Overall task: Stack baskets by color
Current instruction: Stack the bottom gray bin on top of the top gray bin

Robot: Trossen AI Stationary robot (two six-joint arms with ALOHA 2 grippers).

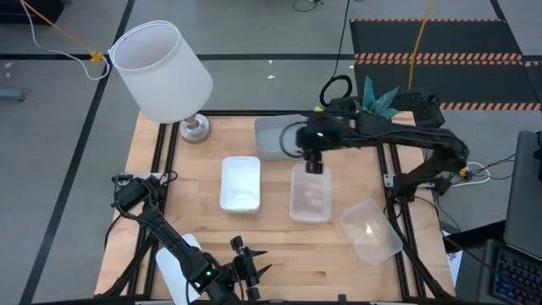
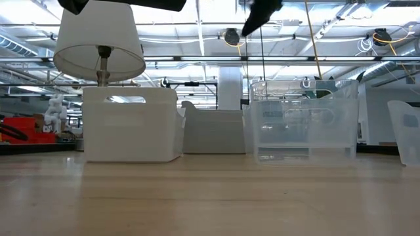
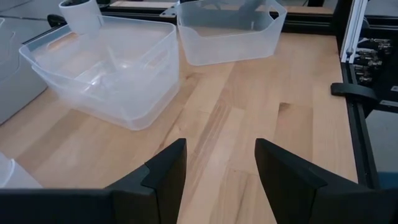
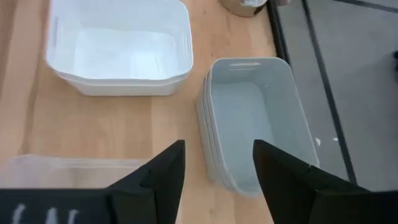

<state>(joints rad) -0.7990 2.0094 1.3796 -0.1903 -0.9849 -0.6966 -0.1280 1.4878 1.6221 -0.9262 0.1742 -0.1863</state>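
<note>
Stacked white baskets point(image 1: 240, 183) point(image 4: 118, 50) stand on the table's middle. Nested grey-blue baskets point(image 1: 273, 135) point(image 4: 255, 118) rest at the far side. Clear baskets point(image 1: 311, 196) point(image 3: 109, 68) sit nested right of the white ones, and one clear basket point(image 1: 371, 230) point(image 3: 230, 31) lies askew at the near right. My right gripper point(image 1: 315, 165) point(image 4: 217, 168) hangs open above the far end of the nested clear baskets, touching nothing. My left gripper point(image 1: 250, 269) point(image 3: 221, 168) waits open over the near edge, with bare wood between its fingers.
A lamp with a big white shade point(image 1: 161, 72) leans over the far left corner, its metal foot point(image 1: 195, 129) on the table. A green plant point(image 1: 381, 97) stands behind the right arm. Bare wood lies along the near side and at the left.
</note>
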